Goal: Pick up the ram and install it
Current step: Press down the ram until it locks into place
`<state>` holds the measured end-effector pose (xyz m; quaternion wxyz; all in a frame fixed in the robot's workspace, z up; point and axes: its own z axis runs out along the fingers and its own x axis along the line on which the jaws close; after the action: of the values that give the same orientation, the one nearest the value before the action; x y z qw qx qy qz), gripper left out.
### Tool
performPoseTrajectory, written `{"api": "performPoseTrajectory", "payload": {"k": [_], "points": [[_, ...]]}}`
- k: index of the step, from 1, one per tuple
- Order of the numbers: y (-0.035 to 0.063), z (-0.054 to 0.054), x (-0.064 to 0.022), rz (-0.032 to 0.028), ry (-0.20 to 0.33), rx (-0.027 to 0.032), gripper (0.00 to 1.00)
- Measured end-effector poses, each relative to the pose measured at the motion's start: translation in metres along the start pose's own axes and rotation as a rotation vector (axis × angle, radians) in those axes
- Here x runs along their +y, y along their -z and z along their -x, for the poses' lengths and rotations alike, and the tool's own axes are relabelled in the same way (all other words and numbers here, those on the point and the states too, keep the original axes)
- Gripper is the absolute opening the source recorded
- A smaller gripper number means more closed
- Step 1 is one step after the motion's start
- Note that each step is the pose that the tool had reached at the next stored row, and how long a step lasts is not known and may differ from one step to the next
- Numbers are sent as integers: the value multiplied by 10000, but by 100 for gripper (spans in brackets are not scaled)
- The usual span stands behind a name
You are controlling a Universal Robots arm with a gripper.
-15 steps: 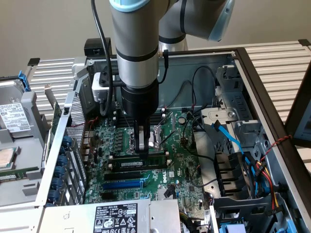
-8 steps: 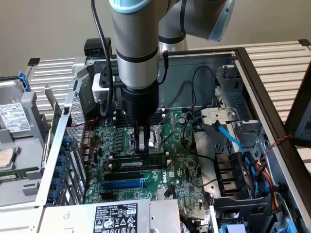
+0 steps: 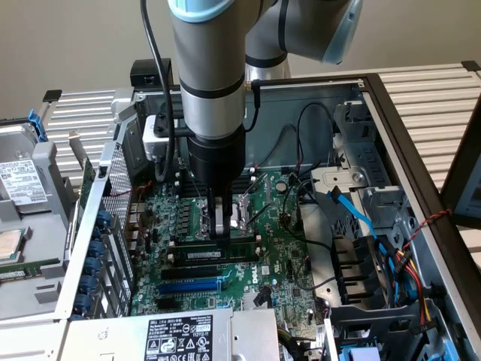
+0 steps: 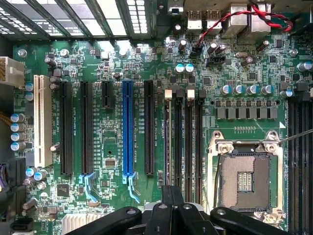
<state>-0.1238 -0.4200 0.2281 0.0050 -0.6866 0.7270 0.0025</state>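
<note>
I am pressing my end effector (image 3: 222, 226), fingers together, down over the ram (image 3: 214, 242) sitting in its memory slot (image 4: 167, 142), apparently seating it.

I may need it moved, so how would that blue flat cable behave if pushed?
The blue flat cable looks thin and bends along its run, so probably floppy and light. It passes by red and black wires, so it may snag.
</note>
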Motion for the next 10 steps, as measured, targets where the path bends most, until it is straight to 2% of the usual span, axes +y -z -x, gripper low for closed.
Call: {"api": "performPoseTrajectory", "payload": {"k": [5,8,10], "points": [[-1,-1,19,-60,5,-7,11],[18,-3,78,-130,1,-17,11],[46,-5,106,-141,2,-16,11]]}}
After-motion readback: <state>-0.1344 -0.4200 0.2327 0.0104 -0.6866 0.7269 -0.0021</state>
